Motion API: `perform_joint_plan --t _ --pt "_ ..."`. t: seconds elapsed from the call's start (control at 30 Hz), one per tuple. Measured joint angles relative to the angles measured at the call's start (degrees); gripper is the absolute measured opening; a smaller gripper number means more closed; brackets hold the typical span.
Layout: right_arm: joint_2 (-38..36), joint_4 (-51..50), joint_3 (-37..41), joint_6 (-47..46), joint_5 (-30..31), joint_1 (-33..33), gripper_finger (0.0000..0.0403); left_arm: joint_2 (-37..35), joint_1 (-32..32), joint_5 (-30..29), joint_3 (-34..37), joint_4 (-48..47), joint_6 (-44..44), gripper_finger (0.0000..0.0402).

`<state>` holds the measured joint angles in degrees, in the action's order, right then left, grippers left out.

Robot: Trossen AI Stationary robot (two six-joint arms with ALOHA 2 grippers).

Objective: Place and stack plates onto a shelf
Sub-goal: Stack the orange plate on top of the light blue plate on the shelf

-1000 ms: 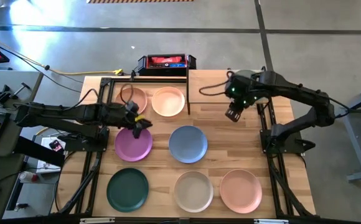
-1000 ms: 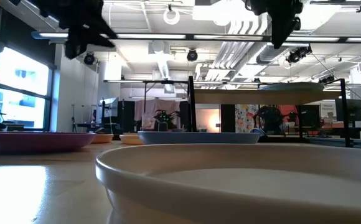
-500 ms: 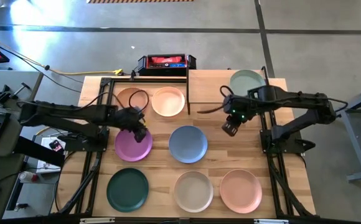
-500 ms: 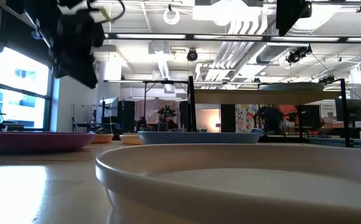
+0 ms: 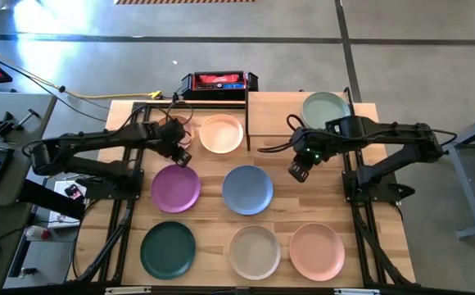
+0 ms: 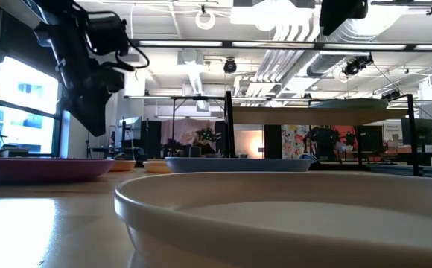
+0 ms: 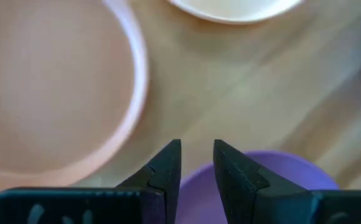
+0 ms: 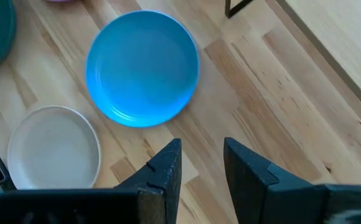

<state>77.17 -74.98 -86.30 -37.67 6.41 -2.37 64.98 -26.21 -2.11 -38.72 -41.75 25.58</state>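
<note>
My left gripper (image 5: 177, 152) hovers with a narrow gap between its fingers (image 7: 197, 163) and holds nothing. It is over the bare wood between the pink plate (image 7: 50, 87), the cream plate (image 5: 221, 133) and the purple plate (image 5: 176, 188). My right gripper (image 5: 298, 170) is open and empty, in front of the shelf (image 5: 278, 115) and to the right of the blue plate (image 5: 247, 190). The sage green plate (image 5: 325, 108) rests flat on the shelf board. The dark green plate (image 5: 168, 249), beige plate (image 5: 255, 251) and peach plate (image 5: 317, 250) lie flat along the table's near edge.
A red and black box (image 5: 219, 82) sits at the table's far edge beside the shelf. Black frame rails (image 5: 124, 213) run along both table sides. One black shelf leg (image 5: 247, 123) stands right of the cream plate. Bare wood shows between the blue plate and the right rail.
My right gripper has drawn back from the shelf toward the table's near edge and a little left, uncovering the sage green plate on the board. My left gripper has moved from above the purple plate's far rim toward the far edge, and shows lower in the low view.
</note>
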Motion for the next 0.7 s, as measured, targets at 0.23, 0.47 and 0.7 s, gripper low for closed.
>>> perform_joint_plan --t 0.23,0.47,0.7 --pt "0.00 0.00 0.00 -0.04 0.03 0.00 0.0099 4.22 -5.18 0.01 -0.02 0.04 -4.36 0.0083" --pt "0.00 0.00 0.00 -0.06 1.88 0.00 0.0099 8.73 -7.22 -0.03 -0.02 0.19 -7.38 0.0083" --pt "0.00 0.00 0.00 -0.06 2.03 0.00 0.0099 11.39 -7.22 -0.15 -0.07 3.54 -8.93 0.0083"
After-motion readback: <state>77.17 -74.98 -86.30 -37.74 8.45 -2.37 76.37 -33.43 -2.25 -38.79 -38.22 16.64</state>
